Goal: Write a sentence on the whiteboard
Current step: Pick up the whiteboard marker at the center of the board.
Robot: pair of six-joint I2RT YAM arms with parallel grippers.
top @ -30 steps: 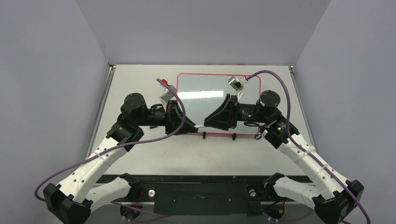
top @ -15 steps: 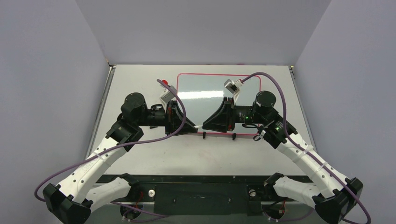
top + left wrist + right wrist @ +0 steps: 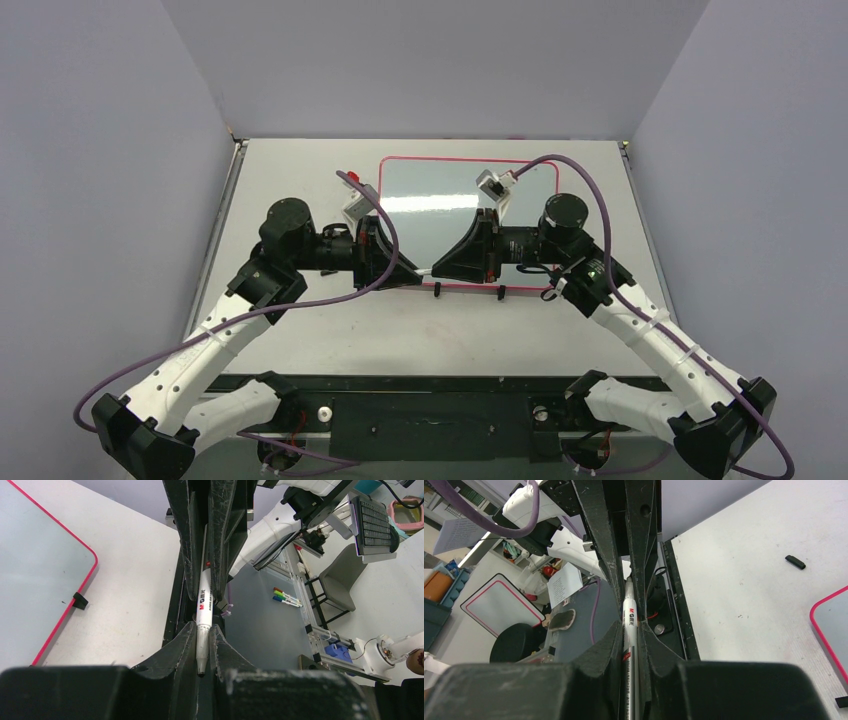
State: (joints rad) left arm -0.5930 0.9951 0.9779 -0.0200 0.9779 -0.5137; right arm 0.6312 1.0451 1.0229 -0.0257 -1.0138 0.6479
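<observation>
The left jaws and the facing right jaws both pinch a white marker (image 3: 203, 615), with the whiteboard (image 3: 35, 565) on the table.

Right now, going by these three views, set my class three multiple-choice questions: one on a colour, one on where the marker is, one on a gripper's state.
1. What colour is the rim of the whiteboard?
A. Red. B. Blue. C. Green.
2. Where is the marker?
A. Lying flat on the whiteboard. B. Held between the left gripper and the right gripper. C. Standing upright on the whiteboard.
3. How is the right gripper?
A. Wide open. B. Shut on nothing. C. Shut on the marker.

Answers: 1 A, a thin red line borders the board. 2 B, each wrist view shows both pairs of fingers pinching it. 3 C, its fingers press the barrel.
</observation>
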